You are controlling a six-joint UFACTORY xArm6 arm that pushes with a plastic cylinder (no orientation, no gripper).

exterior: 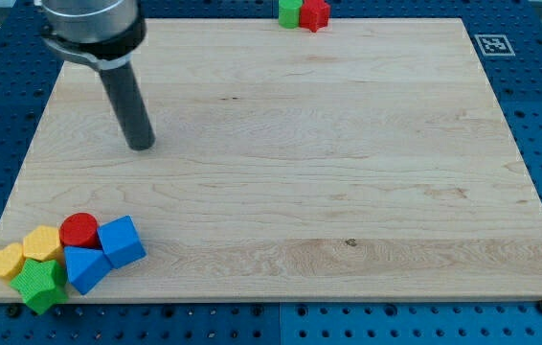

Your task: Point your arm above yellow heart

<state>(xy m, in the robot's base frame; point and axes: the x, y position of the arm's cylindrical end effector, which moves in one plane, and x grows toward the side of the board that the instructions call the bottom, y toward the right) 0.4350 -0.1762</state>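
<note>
Start with the board (281,172), the pale wooden top that fills nearly the whole view; most of it is bare. Your arm comes in at the view's top left, and its dark rod slants down to my tip (141,146), which rests on the wood in the upper-left part of the board, touching no block. There is no claw here to be open or closed — only the plain rod end, gripping nothing.

What the move turns on is this: the yellow heart (3,262) lies at about seven o'clock from my tip, well apart from it, hard against the board's bottom-left corner. It is the block farthest to the view's left in a tight cluster. Just beside it at three o'clock sits a second yellow block (42,242), its shape unclear, then a red cylinder (79,230), a blue cube (122,241), another blue block (85,267) and a green block (39,285) below.

You want the spot at the heart's twelve o'clock, and I judge that stretch of board looks free. The heart seems to run longest left to right, lobes perhaps toward the view's left — too small to be sure.

Far off at the top edge, a green block (290,11) touches a red block (315,13)
</note>
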